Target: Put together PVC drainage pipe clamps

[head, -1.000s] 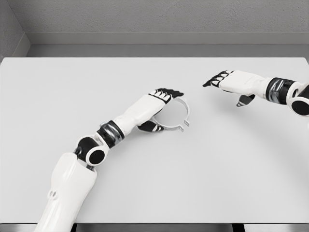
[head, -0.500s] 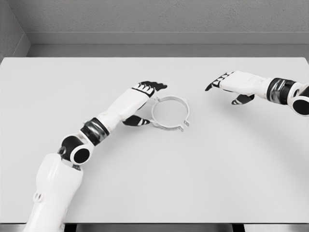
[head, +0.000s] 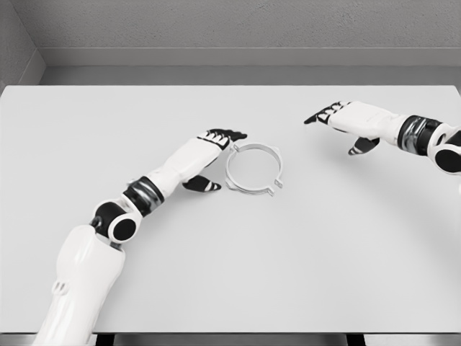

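Observation:
A thin grey ring-shaped pipe clamp with small lugs lies flat on the white table, near the middle. My left hand sits just left of the ring, fingers spread, thumb low near the ring's left edge, holding nothing. My right hand hovers at the upper right, well apart from the clamp, fingers relaxed and empty.
The table's far edge meets a grey wall at the back. The left arm's elbow rests low over the table's left front part.
My left hand has drawn back to the left off the clamp, which now lies fully uncovered. The right hand shifted only slightly.

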Controlling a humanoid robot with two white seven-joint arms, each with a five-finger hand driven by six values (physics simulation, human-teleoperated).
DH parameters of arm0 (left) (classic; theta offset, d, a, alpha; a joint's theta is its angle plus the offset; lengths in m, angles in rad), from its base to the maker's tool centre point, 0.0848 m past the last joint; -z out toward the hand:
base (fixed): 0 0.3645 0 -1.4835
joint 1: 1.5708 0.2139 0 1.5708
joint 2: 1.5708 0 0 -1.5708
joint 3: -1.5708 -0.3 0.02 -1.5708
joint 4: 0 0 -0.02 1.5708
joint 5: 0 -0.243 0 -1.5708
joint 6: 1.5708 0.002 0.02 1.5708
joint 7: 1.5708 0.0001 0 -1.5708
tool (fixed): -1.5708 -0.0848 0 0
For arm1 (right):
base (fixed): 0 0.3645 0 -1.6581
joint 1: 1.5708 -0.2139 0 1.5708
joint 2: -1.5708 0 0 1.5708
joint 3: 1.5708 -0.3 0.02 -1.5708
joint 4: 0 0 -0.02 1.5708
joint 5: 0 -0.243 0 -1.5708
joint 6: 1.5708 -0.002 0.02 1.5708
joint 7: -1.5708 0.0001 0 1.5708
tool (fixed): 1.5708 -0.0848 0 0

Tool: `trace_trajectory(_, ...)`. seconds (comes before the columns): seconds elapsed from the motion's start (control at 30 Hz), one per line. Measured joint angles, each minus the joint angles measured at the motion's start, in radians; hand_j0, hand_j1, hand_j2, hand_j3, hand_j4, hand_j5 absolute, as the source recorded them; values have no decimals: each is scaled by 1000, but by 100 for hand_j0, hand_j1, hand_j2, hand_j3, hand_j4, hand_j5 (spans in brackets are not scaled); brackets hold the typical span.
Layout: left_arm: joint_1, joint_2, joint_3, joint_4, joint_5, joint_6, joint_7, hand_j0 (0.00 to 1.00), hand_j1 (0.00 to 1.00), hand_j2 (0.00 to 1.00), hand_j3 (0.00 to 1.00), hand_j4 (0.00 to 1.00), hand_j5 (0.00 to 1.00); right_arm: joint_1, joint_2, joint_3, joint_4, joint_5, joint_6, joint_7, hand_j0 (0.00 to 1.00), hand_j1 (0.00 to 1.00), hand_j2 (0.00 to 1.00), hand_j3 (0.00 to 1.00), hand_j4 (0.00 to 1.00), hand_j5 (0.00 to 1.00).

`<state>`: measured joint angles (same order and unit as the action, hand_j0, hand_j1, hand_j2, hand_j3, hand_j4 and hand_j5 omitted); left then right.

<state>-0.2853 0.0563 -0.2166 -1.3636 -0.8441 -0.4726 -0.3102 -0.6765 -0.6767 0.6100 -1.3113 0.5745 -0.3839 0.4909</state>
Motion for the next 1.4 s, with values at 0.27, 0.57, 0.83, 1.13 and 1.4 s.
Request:
trace_trajectory(0.27,0,-20,-17,5,-6,-1,1,100,100,100,100,100,100,2,0,5,0,1,16,-19,94,94,94,94,94,94)
trace_trajectory(0.57,-14,-36,-25,8,-6,0,0,100,100,100,100,100,100,2,0,5,1,1,17,-21,94,94,94,94,94,94)
trace_trajectory(0.83,-14,-42,-24,8,-6,1,0,100,100,100,100,100,100,2,0,5,0,-1,17,-21,94,94,94,94,94,94)
trace_trajectory(1.13,-18,-48,-24,9,-6,1,0,100,100,100,100,100,100,2,0,5,0,-1,17,-21,94,94,94,94,94,94)
trace_trajectory(1.4,-21,-54,-24,11,-6,1,0,100,100,100,100,100,100,2,-1,5,0,-2,17,-21,94,94,94,94,94,94)
